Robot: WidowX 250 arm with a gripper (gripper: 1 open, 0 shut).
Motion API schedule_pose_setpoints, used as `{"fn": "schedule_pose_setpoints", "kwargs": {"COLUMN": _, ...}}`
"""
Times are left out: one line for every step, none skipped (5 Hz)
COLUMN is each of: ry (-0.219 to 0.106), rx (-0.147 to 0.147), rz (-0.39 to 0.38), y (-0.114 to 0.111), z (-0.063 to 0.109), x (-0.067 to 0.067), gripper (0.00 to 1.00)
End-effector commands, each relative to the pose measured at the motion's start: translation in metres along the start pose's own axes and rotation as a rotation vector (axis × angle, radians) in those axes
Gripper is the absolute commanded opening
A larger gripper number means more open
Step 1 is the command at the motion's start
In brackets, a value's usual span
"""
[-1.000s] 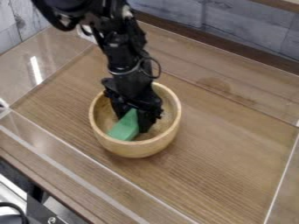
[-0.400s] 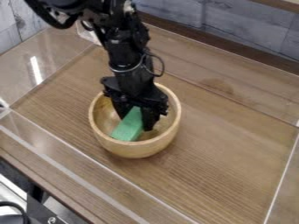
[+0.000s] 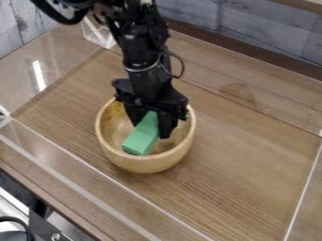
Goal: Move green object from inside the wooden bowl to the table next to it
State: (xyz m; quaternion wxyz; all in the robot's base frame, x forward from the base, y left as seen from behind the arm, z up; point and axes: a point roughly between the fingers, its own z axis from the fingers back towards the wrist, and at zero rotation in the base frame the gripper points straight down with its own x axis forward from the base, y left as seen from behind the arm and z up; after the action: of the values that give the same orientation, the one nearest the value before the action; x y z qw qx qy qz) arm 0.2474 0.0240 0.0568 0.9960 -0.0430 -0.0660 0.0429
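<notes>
A round light-tan wooden bowl (image 3: 116, 155) stands on the brown wood-grain table (image 3: 239, 179), left of centre. Inside it, a bright-green flat block (image 3: 141, 138) hangs tilted, its upper end clamped between the black fingers of my gripper (image 3: 150, 118). The gripper points straight down over the bowl and is shut on the green object. The block's lower end is near the bowl's floor, still within the rim. The black arm rises from the gripper toward the upper left.
Low clear acrylic walls (image 3: 38, 141) border the table on the left, front and right. A grey wall runs along the back. Bare wood-grain surface lies to the right of the bowl and in front of it.
The gripper has risen a little and shifted slightly right, carrying the green block with it; the block now sits higher in the bowl.
</notes>
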Motion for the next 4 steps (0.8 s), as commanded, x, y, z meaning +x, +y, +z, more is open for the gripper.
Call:
{"fn": "schedule_pose_setpoints", "kwargs": {"ry": -0.069, "rx": 0.012, "rz": 0.043, "y": 0.002, "z": 0.023, "x": 0.015, "gripper": 0.00}}
{"fn": "schedule_pose_setpoints", "kwargs": {"ry": -0.064, "rx": -0.006, "rz": -0.034, "y": -0.002, "z": 0.028, "x": 0.025, "gripper": 0.00}}
{"fn": "schedule_pose_setpoints", "kwargs": {"ry": -0.062, "rx": -0.025, "rz": -0.112, "y": -0.016, "z": 0.033, "x": 0.035, "gripper": 0.00}}
{"fn": "schedule_pose_setpoints", "kwargs": {"ry": -0.065, "rx": -0.034, "rz": -0.124, "y": -0.041, "z": 0.030, "x": 0.042, "gripper": 0.00}}
